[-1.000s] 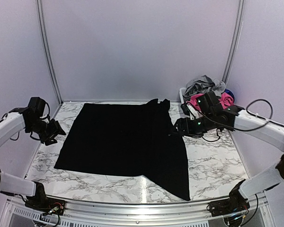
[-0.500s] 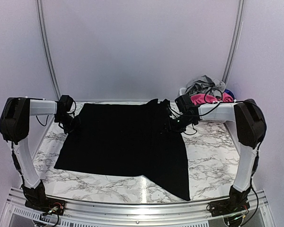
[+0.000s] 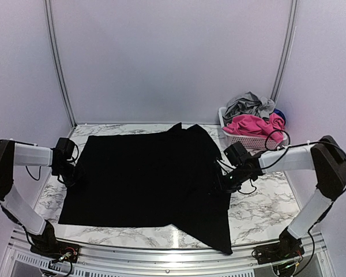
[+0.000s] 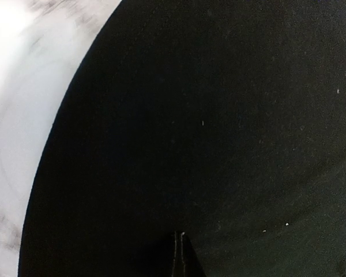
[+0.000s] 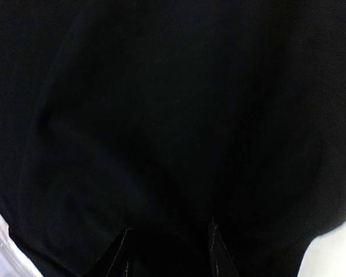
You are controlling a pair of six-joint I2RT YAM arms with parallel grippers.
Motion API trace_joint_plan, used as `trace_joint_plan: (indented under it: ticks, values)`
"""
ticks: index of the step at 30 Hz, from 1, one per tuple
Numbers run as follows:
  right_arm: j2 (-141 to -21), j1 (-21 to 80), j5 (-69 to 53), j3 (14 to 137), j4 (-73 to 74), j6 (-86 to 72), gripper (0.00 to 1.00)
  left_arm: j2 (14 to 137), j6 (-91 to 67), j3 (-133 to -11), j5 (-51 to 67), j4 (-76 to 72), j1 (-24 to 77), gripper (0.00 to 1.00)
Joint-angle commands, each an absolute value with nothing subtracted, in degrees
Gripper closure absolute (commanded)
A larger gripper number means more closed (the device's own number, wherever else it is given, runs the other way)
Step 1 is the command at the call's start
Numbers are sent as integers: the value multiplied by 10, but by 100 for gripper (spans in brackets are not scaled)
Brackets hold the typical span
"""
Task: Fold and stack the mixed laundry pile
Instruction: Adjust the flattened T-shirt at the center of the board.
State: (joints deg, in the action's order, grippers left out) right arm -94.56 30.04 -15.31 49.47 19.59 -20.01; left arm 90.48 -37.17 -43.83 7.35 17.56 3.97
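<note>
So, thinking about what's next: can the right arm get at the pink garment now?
Probably yes: the pink garment lies uncovered atop the basket, just beyond the right claw, though that claw is down at the edge of the black cloth.

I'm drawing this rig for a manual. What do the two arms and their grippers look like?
Both arms, the left arm and right arm, have white tubular links between bulky black joint housings, on black bases. Loose black cables loop along them. The left gripper and right gripper have slim black fingers.
</note>
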Motion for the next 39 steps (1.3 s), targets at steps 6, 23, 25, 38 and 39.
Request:
trace_joint_plan:
  ticks: [6,23,25,38,39]
  values:
    - [-818,386,-178,427,290,-283,51,817,-371,-360,38,301,36,75]
    - [-1228,283,-83,973,265,-110,51,1120,-254,-814,31,327,37,71]
    - [-1270,269,-72,1014,276,-112,53,1171,-245,-861,25,336,37,74]
    - [-1466,186,15,1218,304,-70,51,1398,-228,-1129,-23,425,20,85]
    - [-1483,183,12,1256,307,-69,50,1418,-224,-1167,-15,425,17,84]
